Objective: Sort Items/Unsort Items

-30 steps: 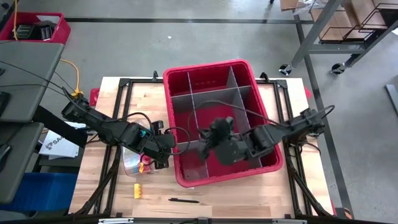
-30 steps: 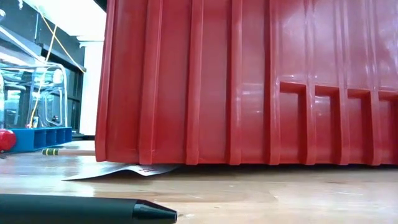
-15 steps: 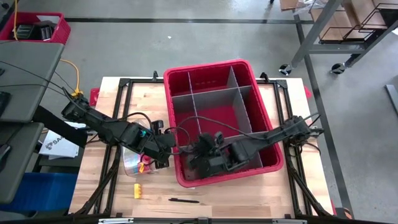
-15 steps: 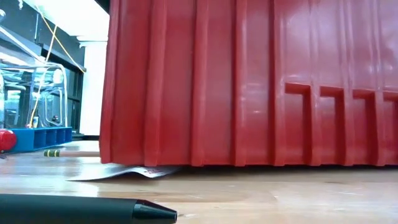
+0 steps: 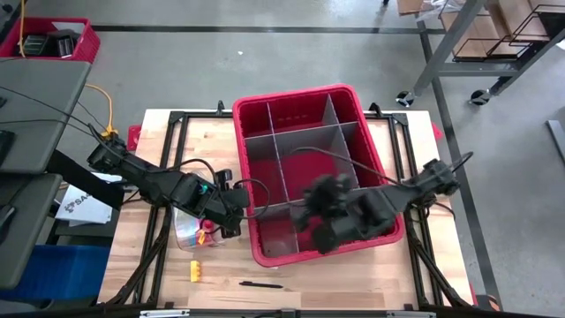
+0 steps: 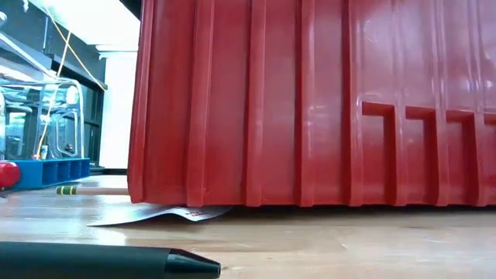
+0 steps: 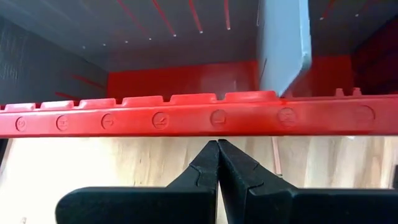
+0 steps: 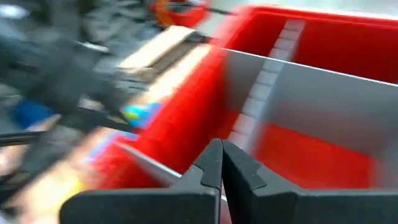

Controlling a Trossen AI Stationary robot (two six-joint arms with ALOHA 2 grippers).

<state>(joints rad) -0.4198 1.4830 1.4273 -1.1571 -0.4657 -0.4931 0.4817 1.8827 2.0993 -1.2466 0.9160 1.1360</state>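
Note:
A large red bin (image 5: 251,168) with grey dividers stands mid-table. The items that show lie near the table's front left: a yellow block (image 5: 195,269) and a thin dark pen (image 5: 260,284), which also shows close up in the low view as the pen (image 6: 101,263). A red piece (image 5: 207,227) sits by a clear container (image 5: 187,231). My left gripper (image 5: 237,216) is shut and empty, just outside the bin's left wall, and points at the rim (image 7: 186,117). My right gripper (image 5: 311,212) is shut and empty, over the bin's near compartments. My left gripper (image 7: 217,144) has its shut fingertips right below the bin's left rim, slanting down from the table's left. I cannot tell whether they touch the rim.
A blue tray (image 6: 50,170), a red ball (image 6: 6,174) and a pencil (image 6: 85,189) lie at the left. A paper slip (image 6: 163,213) sticks out from under the bin. The black frame rails (image 5: 168,141) run along the table's sides. Bare wood (image 5: 353,283) lies in front of the bin.
My right gripper, still shut, swung toward the bin's near left corner, then back toward the table's right edge, and it turned as it went. The red bin has slid a little toward the table's right edge.

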